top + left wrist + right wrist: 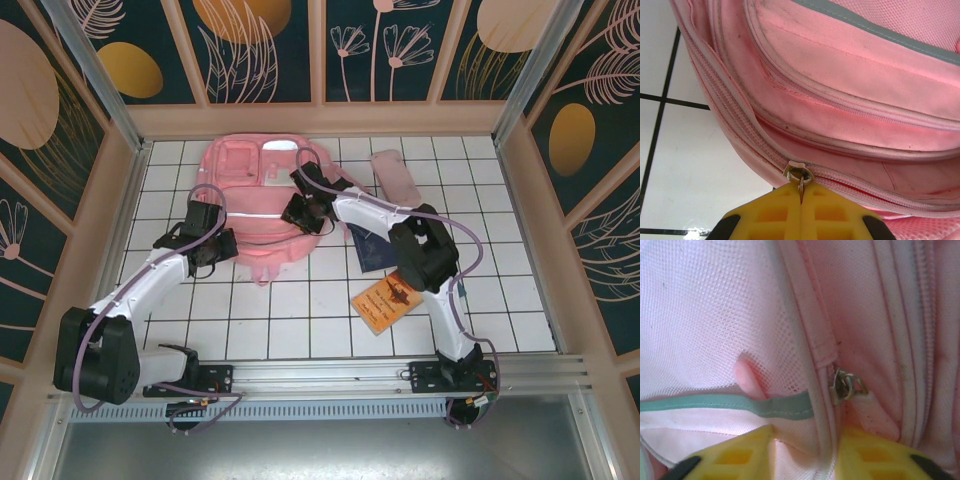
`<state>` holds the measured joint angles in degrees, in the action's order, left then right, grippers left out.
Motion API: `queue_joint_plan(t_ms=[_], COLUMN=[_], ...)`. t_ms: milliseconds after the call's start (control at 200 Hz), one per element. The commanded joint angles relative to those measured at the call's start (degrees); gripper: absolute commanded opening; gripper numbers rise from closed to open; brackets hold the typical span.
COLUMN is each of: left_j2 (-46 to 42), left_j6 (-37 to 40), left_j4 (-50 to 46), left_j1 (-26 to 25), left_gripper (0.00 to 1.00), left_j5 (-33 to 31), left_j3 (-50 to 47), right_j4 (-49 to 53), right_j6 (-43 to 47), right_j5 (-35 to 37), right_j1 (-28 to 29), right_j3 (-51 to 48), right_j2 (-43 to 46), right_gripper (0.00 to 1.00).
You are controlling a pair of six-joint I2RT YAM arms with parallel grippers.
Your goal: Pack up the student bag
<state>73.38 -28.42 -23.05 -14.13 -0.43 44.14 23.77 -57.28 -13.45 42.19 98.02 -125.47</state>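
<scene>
Student bag (255,200): soft pink woven fabric with rounded corners. It lies flat at the far centre-left of the table (300,330), its far edge near the back wall.
Surface detail: padded pocket seams, scuffed in places, and a pale grey stripe (880,30). On the outside there is fine pale pink mesh (705,315) edged with teal binding (740,402).
Left gripper (801,192): yellow ribbed fingers pressed together on the metal zip pull (799,175) at the bag's near-left edge.
Right gripper (805,440): on the bag's right side, jaws narrowly apart across a fabric ridge. A firm hold cannot be confirmed. A second zip pull (847,385) sits just beside it.
Other items: a dark book (372,250), an orange booklet (385,300) and a pink pouch (395,172) lie right of the bag.
Free room: bare white tiles run along the near edge and the left side.
</scene>
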Motion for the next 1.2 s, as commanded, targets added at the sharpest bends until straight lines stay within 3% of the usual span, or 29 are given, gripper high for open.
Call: queue_joint_plan(t_ms=[0, 130, 340, 505, 876, 1051, 1146, 1191], left_j2=[1.53, 1.86, 2.49, 3.77, 11.90, 15.34, 14.30, 13.01], left_j6=[1.86, 3.06, 3.56, 3.03, 3.27, 4.75, 6.46, 7.52], left_j4=[-2.02, -4.96, -10.50, -10.96, -1.61, 1.16, 1.96, 2.52], left_j1=[0.14, 0.11, 0.15, 0.14, 0.13, 0.24, 0.24, 0.25], left_gripper=[0.00, 0.00, 0.00, 0.00, 0.00, 0.00, 0.00, 0.00], left_j5=[-3.22, -7.53, -16.80, -20.42, -19.38, -20.66, -16.16, -13.32], left_j3=[1.96, 3.43, 6.96, 8.70, 14.76, 16.89, 16.19, 15.15], right_j4=[-6.21, -10.52, -12.61, -13.18, -11.16, -10.33, -10.41, -10.24], right_j6=[0.04, 2.72, 9.66, 15.36, 28.57, 30.10, 30.71, 31.15], right_j5=[-3.42, -2.37, -5.20, -9.58, -15.34, -15.46, -13.27, -10.87], right_j1=[0.22, -1.09, -5.10, -8.50, -10.51, -10.49, -10.55, -9.82], right_j3=[-1.24, -5.48, -13.45, -19.02, -19.64, -19.46, -20.66, -21.18], right_j2=[2.39, 7.77, 16.16, 20.82, 22.67, 22.29, 24.22, 25.69], right_gripper=[0.16, 0.00, 0.00, 0.00, 0.00, 0.00, 0.35, 0.46])
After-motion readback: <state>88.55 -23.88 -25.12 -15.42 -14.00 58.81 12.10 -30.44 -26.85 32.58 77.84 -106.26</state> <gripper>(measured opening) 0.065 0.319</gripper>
